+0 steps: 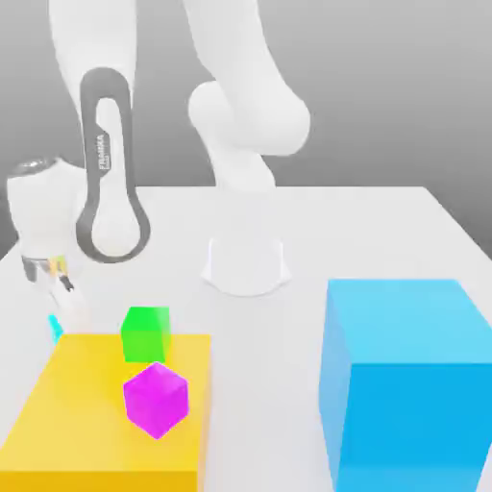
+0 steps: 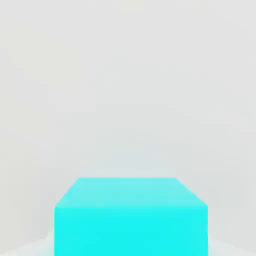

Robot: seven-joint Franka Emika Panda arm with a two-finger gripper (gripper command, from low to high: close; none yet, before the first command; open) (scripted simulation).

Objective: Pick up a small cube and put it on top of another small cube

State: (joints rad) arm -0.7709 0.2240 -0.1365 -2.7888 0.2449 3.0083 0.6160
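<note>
Here the gripper (image 1: 63, 306), low at the exterior view's left, is clamped on the small cyan cube (image 1: 55, 329) beside the yellow block (image 1: 96, 423) bearing green cube (image 1: 146, 332) and magenta cube (image 1: 155, 398).

White table (image 1: 384, 231) bearing yellow slab (image 1: 86, 404), huge blue cube (image 1: 408, 384), small cyan cube (image 1: 55, 329).

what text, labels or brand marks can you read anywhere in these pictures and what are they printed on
"FRANKA EMIKA": small dark lettering running lengthwise down the white robot arm link with the dark grey loop outline, in the exterior view; it is small, so only the brand name can be made out.

No text on the small green cube, the small magenta cube, the flat yellow block, the huge sky-blue cube, or the tiny cyan cube.
</note>
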